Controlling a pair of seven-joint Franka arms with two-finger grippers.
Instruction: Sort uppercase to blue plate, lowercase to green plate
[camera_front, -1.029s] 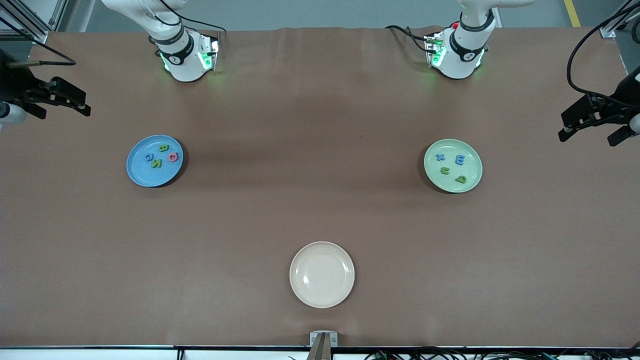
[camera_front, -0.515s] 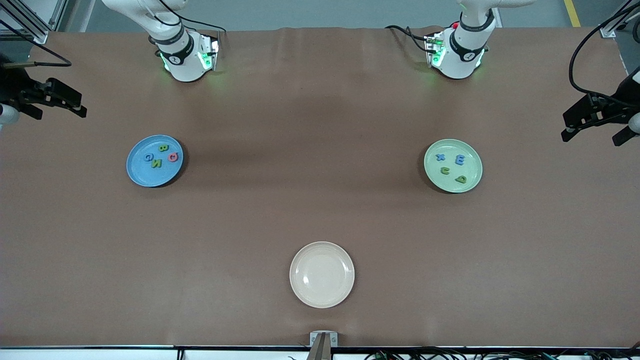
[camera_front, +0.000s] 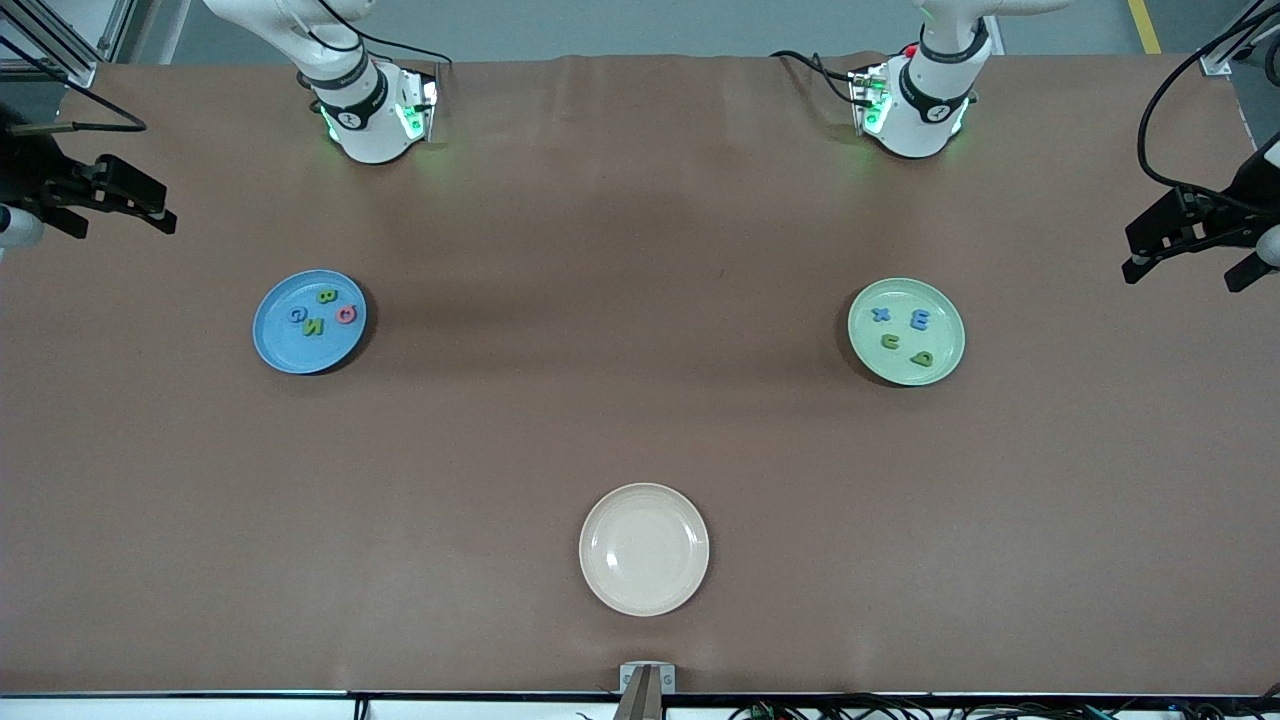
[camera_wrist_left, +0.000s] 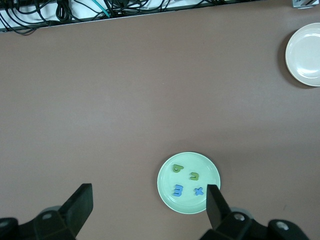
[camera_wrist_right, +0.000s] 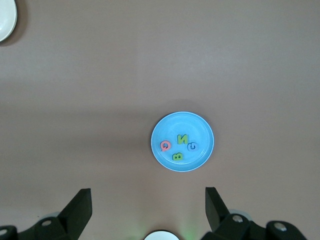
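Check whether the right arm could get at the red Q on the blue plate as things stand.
Probably yes. The red Q lies uncovered on the blue plate, apart from the other letters. The right gripper is open high above that plate, with nothing between.

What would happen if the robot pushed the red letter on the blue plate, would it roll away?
Probably not. The red Q lies flat in the blue plate, so it would likely slide, not roll. It looks small and foamy, so probably very light and a bit squashy. The plate's raised rim might stop it.
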